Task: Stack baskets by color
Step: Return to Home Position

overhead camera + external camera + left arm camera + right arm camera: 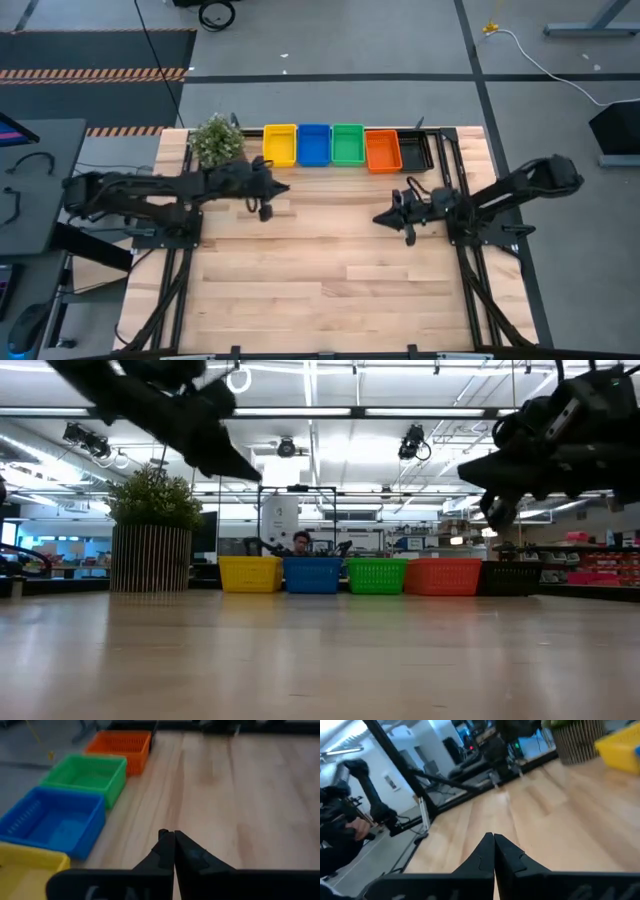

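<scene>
Five baskets stand in a row along the table's far edge: yellow [280, 144], blue [314, 144], green [348, 143], orange [383, 151] and black [415, 151]. Each rests flat on its base; whether any holds a second one inside cannot be told. My left gripper [283, 187] is shut and empty, above the table just near of the yellow basket, pointing toward the right. My right gripper [381, 217] is shut and empty, above the table near of the orange basket, pointing toward the left. In the left wrist view the shut fingers [172, 840] point past the blue basket [52, 820].
A small potted plant [216, 139] stands at the far left corner, beside the yellow basket. Bare wood [320, 280] fills the middle and near part of the table. A person sits far behind the table [300, 542] in the low view.
</scene>
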You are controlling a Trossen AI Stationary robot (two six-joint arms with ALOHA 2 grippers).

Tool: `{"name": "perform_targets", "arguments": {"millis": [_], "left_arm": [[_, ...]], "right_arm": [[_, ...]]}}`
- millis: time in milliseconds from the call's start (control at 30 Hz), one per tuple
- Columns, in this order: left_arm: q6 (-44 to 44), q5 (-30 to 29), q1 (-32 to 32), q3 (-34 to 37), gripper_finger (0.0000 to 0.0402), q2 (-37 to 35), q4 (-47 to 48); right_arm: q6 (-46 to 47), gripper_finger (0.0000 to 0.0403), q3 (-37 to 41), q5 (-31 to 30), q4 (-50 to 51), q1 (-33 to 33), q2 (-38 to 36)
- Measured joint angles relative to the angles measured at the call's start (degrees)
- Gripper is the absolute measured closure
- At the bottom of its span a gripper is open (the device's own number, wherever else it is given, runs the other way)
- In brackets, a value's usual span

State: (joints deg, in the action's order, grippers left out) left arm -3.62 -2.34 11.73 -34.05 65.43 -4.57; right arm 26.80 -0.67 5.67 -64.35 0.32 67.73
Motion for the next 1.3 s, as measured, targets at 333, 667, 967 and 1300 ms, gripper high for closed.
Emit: {"name": "perform_targets", "arguments": {"millis": [333, 667, 967, 1300], "left_arm": [[3.47, -0.39, 2.16, 13.58, 0.0391, -27.30, -1.04], [9.33, -0.40, 1.55, 22.99, 0.0388, -42.25, 0.67], [12.41, -0.36, -0.09, 25.18, 0.0395, -43.36, 1.70], [12.46, -0.43, -1.09, 25.18, 0.0384, -43.36, 1.80]], "right_arm": [[-6.56, 0.0401, 0.29, 18.49, 1.74, -17.35, -8.38], [-6.11, 0.0402, 0.33, 12.48, 15.64, -18.89, -20.94], [-8.57, 0.0402, 0.33, -2.16, 33.54, -4.40, -30.14], [-9.65, 0.0402, 0.33, -9.27, 52.58, 2.88, -44.06]]}}
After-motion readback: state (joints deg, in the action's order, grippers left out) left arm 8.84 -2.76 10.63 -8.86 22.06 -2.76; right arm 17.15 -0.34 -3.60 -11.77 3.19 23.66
